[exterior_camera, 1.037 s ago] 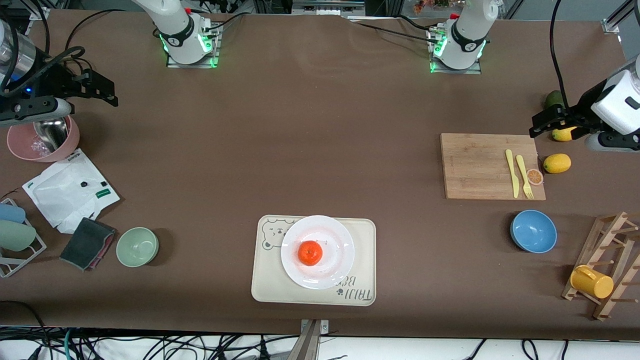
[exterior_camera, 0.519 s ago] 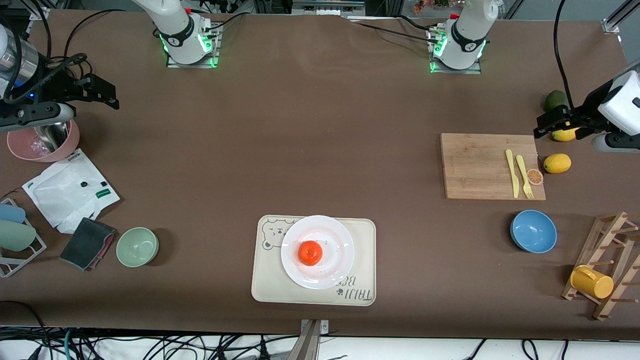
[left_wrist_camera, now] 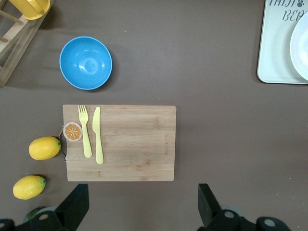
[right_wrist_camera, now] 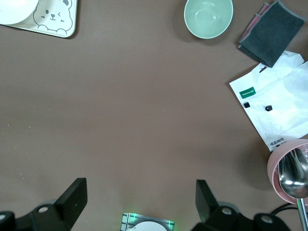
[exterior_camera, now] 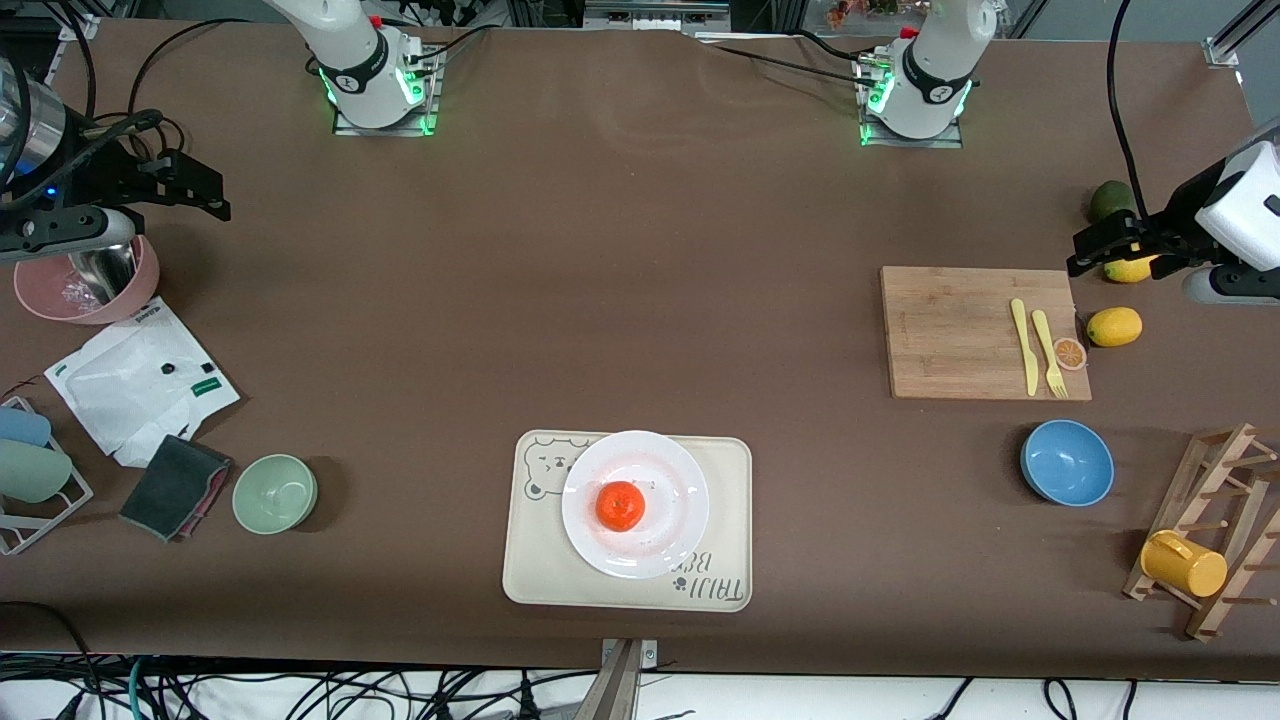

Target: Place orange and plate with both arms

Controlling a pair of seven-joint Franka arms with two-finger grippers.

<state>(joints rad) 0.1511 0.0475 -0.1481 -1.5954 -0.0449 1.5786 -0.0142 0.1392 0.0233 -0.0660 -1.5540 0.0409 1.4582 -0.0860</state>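
Observation:
The orange (exterior_camera: pixel 620 505) rests in the middle of the white plate (exterior_camera: pixel 683 478). That plate sits on a beige bear tray (exterior_camera: pixel 728 470) close to the table's front edge. My left gripper (exterior_camera: pixel 1088 250) hangs open and empty over the table's left-arm end, above the lemons by the cutting board. My right gripper (exterior_camera: pixel 205 190) hangs open and empty over the right-arm end, by the pink bowl. In the left wrist view the open gripper (left_wrist_camera: pixel 143 204) sees the cutting board, lemons, blue bowl and a plate (left_wrist_camera: pixel 302 48) edge. The right wrist view's open gripper (right_wrist_camera: pixel 139 199) likewise catches a plate (right_wrist_camera: pixel 14 8) edge.
A cutting board (exterior_camera: pixel 960 335) carries a yellow knife, fork and orange slice, with lemons (exterior_camera: pixel 1114 326) beside it. A blue bowl (exterior_camera: pixel 1067 462) and a wooden rack with a yellow cup (exterior_camera: pixel 1183 563) stand nearby. Green bowl (exterior_camera: pixel 274 493), grey cloth (exterior_camera: pixel 175 487), white bag (exterior_camera: pixel 130 380), pink bowl (exterior_camera: pixel 40 300).
Both grippers have drifted a little outward toward their own ends of the table, still open. The orange and the plate have not moved.

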